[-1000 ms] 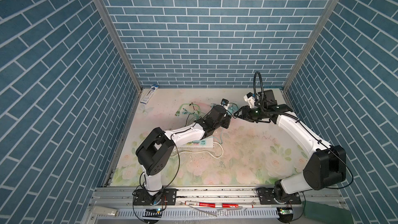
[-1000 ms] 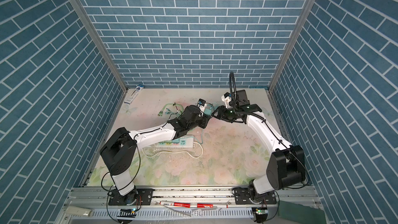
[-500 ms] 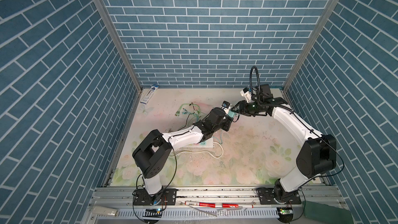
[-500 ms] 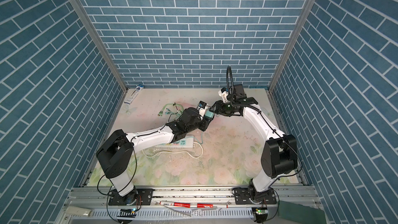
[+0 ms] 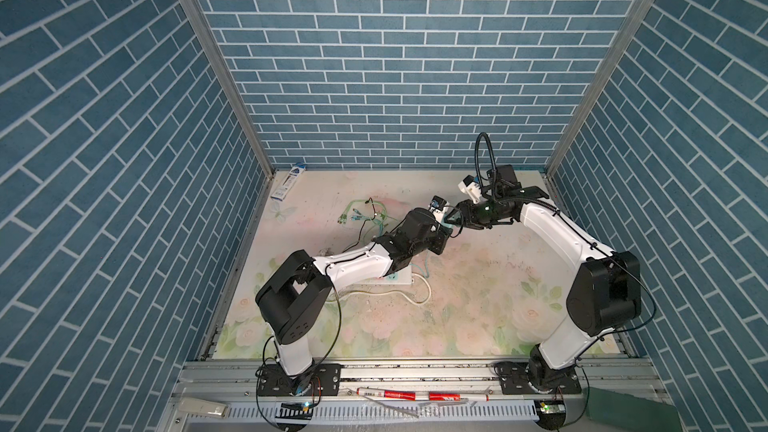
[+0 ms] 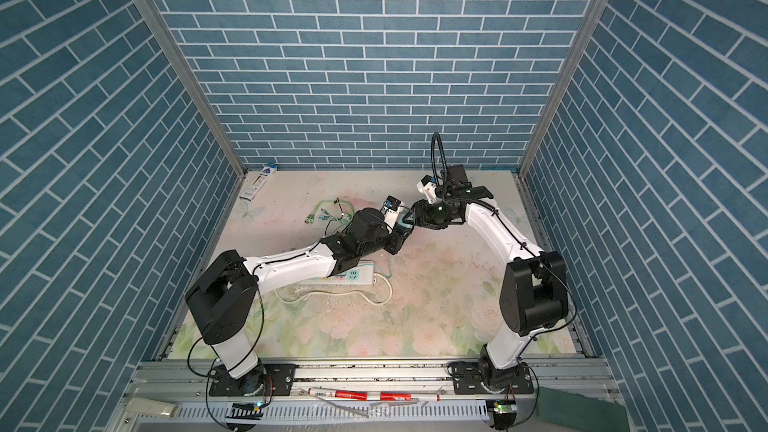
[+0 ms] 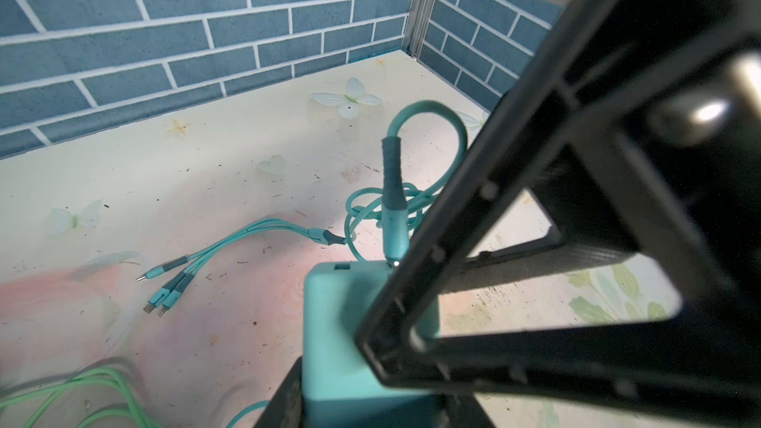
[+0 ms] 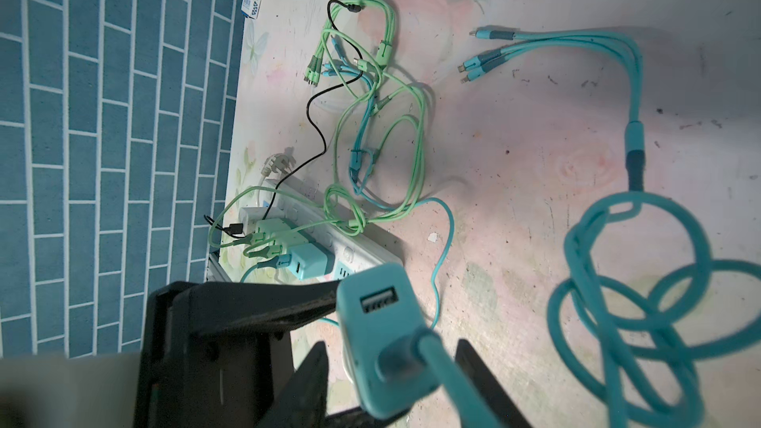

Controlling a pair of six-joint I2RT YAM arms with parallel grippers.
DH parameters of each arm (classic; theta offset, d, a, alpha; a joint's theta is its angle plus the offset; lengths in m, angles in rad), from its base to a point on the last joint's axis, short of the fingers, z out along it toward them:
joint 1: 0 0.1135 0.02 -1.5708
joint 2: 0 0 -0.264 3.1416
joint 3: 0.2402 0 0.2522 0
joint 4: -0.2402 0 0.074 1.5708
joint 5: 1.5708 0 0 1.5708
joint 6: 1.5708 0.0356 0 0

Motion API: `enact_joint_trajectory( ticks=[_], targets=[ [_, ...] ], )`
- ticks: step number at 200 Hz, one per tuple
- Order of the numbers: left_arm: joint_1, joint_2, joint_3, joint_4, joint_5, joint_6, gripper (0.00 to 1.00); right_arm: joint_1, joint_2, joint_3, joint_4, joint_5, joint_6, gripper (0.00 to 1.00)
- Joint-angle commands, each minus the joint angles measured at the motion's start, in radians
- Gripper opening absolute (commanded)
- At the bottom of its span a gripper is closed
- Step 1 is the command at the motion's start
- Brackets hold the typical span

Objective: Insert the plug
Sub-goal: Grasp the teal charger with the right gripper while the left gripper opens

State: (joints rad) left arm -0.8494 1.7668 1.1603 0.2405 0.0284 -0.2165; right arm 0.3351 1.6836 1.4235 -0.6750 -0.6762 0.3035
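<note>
Left end effector (image 5: 444,224) is clamped on the teal charger (image 8: 383,323), held up off the bench (image 5: 478,292). Plug (image 7: 391,207) of the teal cable (image 8: 634,88) sits at one charger port, beside an empty one. Right end effector (image 8: 391,347) is partly open, jaws either side of the plug; can't tell if they pinch it.

Both top views look down from high above the charger (image 5: 449,221); my wrist cameras share it, close up.

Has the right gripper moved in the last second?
Yes. The right gripper has shifted slightly left, away from the corner post behind it, toward the charger.
</note>
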Motion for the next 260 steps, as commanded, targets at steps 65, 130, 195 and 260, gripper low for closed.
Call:
enact_joint_trajectory(
  ticks=[65,130,195,260],
  targets=[
    [-0.008,-0.029,-0.004,0.024,0.044,0.033,0.21,0.003,0.031,0.071,-0.001,-0.113,-0.065,0.43],
    [-0.008,-0.017,0.007,0.016,0.051,0.04,0.21,0.004,0.021,0.046,-0.008,-0.163,-0.088,0.36],
    [-0.008,-0.011,0.015,0.011,0.049,0.041,0.21,0.004,0.007,0.016,-0.017,-0.184,-0.122,0.12],
    [-0.008,0.004,0.03,0.014,0.058,0.039,0.25,0.005,-0.017,-0.012,-0.026,-0.185,-0.145,0.01]
  ],
)
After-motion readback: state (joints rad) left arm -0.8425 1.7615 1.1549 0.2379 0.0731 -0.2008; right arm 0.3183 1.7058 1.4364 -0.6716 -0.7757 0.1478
